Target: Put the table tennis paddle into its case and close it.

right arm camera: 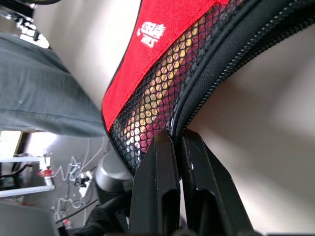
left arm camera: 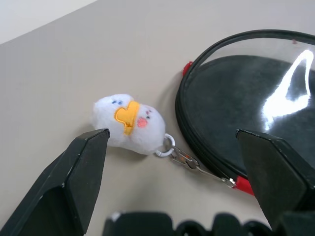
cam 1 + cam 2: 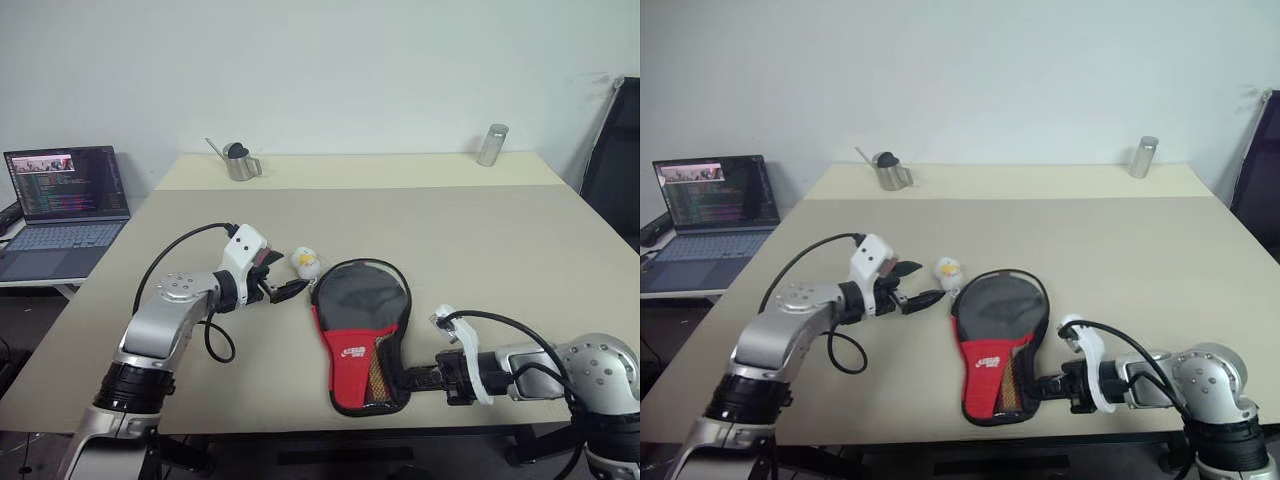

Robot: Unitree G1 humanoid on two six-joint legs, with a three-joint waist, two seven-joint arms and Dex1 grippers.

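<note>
Beige table [image 3: 480, 230], case [image 3: 360, 330] in right pincer [image 3: 408, 378].

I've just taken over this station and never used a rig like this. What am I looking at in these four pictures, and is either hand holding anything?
It is a two-armed humanoid robot at a beige table. The two wide pictures come from its head, looking down over both arms. The other two come from cameras on its wrists, looking along the black fingers.

On the table lies the case, red and black, with the paddle's striped handle visible through its mesh. A small plush duck charm hangs on its zip pull.

The left hand is open, pointing at the charm and holding nothing. The right hand is shut on the case's zipped edge at the handle end. At the far edge stand a metal pitcher and a metal cylinder; a laptop sits beside the table.
</note>
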